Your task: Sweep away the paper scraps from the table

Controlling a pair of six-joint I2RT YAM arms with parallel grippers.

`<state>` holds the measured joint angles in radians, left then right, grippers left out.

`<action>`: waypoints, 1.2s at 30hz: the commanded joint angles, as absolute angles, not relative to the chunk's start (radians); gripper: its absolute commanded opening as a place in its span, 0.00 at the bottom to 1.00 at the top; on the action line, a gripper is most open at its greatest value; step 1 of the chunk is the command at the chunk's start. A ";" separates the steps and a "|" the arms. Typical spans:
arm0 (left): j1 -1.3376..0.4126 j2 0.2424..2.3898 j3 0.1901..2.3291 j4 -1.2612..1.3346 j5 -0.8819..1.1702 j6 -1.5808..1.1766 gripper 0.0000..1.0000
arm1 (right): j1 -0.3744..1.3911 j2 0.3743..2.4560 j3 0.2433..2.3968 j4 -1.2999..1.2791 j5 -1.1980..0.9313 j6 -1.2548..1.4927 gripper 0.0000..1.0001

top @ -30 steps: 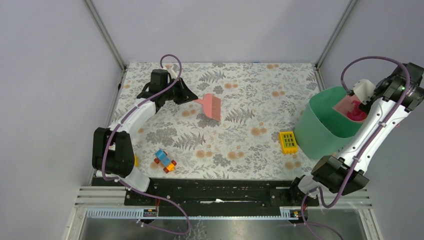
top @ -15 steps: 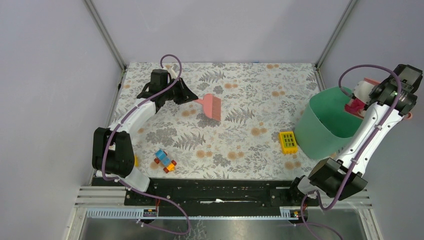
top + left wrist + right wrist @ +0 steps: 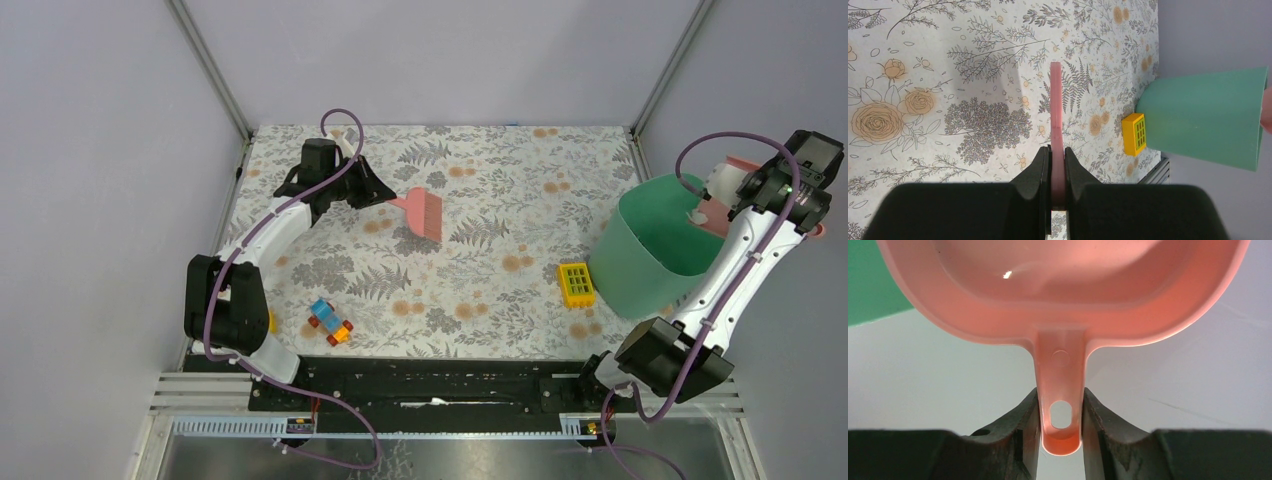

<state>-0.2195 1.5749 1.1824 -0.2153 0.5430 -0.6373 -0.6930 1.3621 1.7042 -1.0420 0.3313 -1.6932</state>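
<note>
My left gripper (image 3: 385,195) is shut on the handle of a pink brush (image 3: 425,213), held over the flower-printed table (image 3: 500,165) at the back left. The left wrist view shows the brush (image 3: 1056,110) edge-on between the gripper's (image 3: 1057,160) jaws. My right gripper (image 3: 725,195) is shut on the handle of the pink dustpan (image 3: 1063,300), tipped above the green bin (image 3: 650,250) at the right edge. The right gripper (image 3: 1061,415) clamps the handle near its hanging hole. A small white paper scrap shows by the edge of the tipped pan in the top view; the pan's visible face is bare.
A yellow grid-topped block (image 3: 576,284) lies just left of the bin, also in the left wrist view (image 3: 1134,133). A cluster of colourful toy bricks (image 3: 330,322) sits near the front left. Grey walls and metal frame posts enclose the table.
My right wrist has swung right and tilted the dustpan further over the bin. The magenta scraps seen in the pan a second ago no longer show. The left arm has not moved.
</note>
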 commanded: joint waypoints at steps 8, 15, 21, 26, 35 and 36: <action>-0.215 1.576 1.198 -0.165 0.577 -0.642 0.00 | -0.695 1.328 1.709 -1.025 0.344 -1.707 0.00; -0.214 1.575 1.199 -0.164 0.581 -0.643 0.00 | -0.695 1.332 1.722 -1.025 0.336 -1.701 0.00; -0.214 1.580 1.202 -0.164 0.587 -0.644 0.00 | -0.696 1.301 1.698 -1.025 0.301 -1.698 0.00; -0.214 1.582 1.202 -0.164 0.585 -0.645 0.00 | -0.696 1.261 1.640 -1.023 0.296 -1.741 0.00; -0.214 1.581 1.201 -0.164 0.586 -0.644 0.00 | -0.696 1.259 1.669 -0.989 0.229 -1.716 0.00; -0.214 1.581 1.202 -0.164 0.585 -0.645 0.00 | -0.695 1.276 1.698 -1.016 0.205 -1.690 0.00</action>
<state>-0.2195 1.5860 1.1824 -0.2153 0.5556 -0.6376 -0.6937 1.2633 1.6279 -1.0218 0.2691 -1.7378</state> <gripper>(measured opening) 0.109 0.372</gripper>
